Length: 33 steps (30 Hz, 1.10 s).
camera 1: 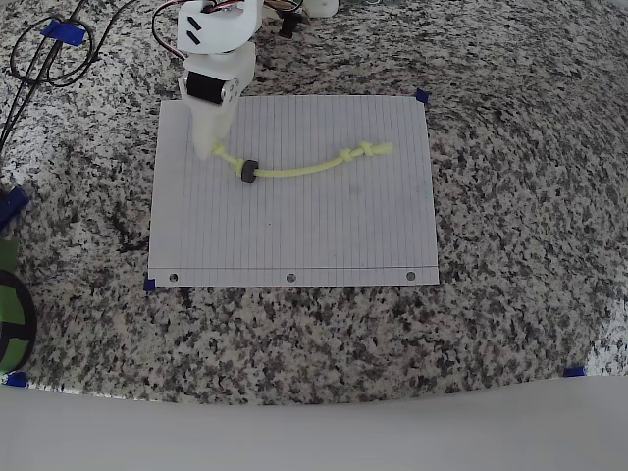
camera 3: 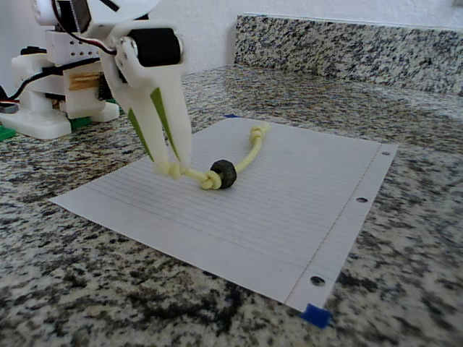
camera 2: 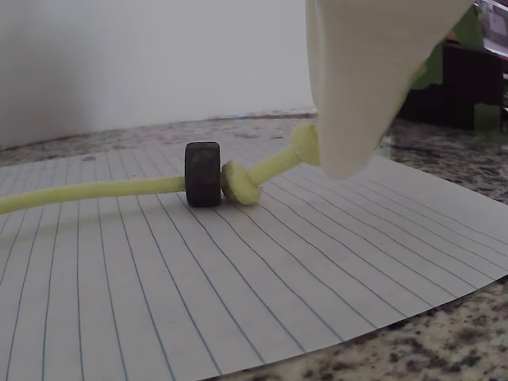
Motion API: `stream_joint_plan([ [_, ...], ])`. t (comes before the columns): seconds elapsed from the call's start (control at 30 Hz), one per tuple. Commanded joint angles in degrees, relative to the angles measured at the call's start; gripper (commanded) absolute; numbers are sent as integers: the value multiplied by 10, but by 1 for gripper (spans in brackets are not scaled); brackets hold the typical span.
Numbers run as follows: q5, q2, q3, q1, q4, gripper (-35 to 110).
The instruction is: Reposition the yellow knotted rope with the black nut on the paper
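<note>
Gripper [camera 3: 172, 165] pinching knotted yellow rope [camera 1: 314, 167] end; lined paper [camera 1: 294, 235].

- Looks like a home kitchen: a speckled granite counter [camera 1: 510, 196] runs wall to wall.
- A matching granite backsplash [camera 3: 347, 43] rises behind it, against a plain white wall [camera 3: 210, 29].
- Blue tape bits [camera 3: 316, 315] mark spots on the stone, a makeshift test setup.

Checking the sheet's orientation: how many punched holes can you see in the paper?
3, along the paper's bottom edge in the overhead view: left, middle, right.
</note>
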Motion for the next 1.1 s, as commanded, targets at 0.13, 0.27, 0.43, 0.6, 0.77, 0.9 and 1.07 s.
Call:
stream_joint_plan([
  [0.13,-5,-23,-30,3,-20,42],
  [0.27,-5,-35,-31,0,-29,41],
  [0.43,-5,-49,-31,-4,-43,36],
  [0.6,-5,-55,-32,-10,-55,36],
  [0.77,-5,-58,-32,-21,-64,37],
  [0.9,-5,-56,-32,-24,-61,36],
  [1.07,-5,-58,-32,-18,-62,31],
])
